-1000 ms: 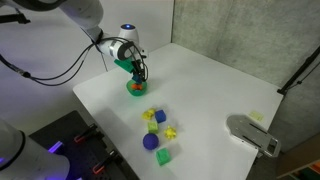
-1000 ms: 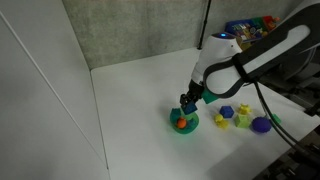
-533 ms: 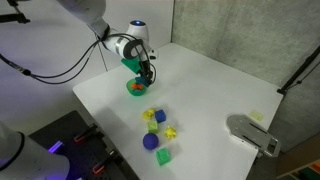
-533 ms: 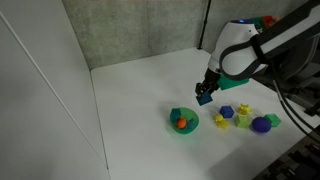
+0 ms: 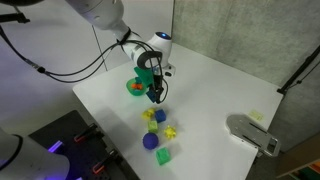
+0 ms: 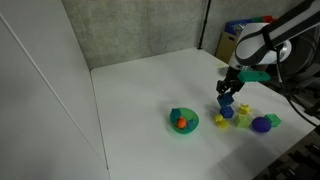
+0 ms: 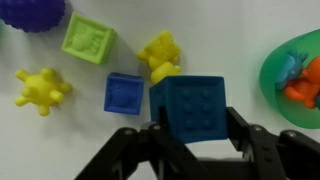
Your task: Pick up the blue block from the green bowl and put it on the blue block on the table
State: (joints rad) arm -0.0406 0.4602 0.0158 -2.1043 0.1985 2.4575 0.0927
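Note:
My gripper (image 7: 190, 128) is shut on a blue studded block (image 7: 188, 106) and holds it in the air above the white table. In both exterior views the gripper (image 5: 155, 94) (image 6: 227, 99) hangs between the green bowl (image 5: 132, 88) (image 6: 184, 120) and the cluster of toys. A second, smaller blue block (image 7: 124, 95) lies on the table just left of the held one in the wrist view. It also shows in an exterior view (image 6: 226, 111). The green bowl (image 7: 296, 70) sits at the right edge of the wrist view and holds an orange toy (image 7: 299, 87).
Around the blue block on the table lie a green cube (image 7: 88, 39), a yellow figure (image 7: 160, 52), a yellow spiky toy (image 7: 40, 88) and a purple bumpy ball (image 7: 33, 12). A grey device (image 5: 254, 133) lies near the table's edge.
The gripper has lifted the blue block out of the green bowl and carried it across toward the cluster of toys. The bowl now stands apart from the arm.

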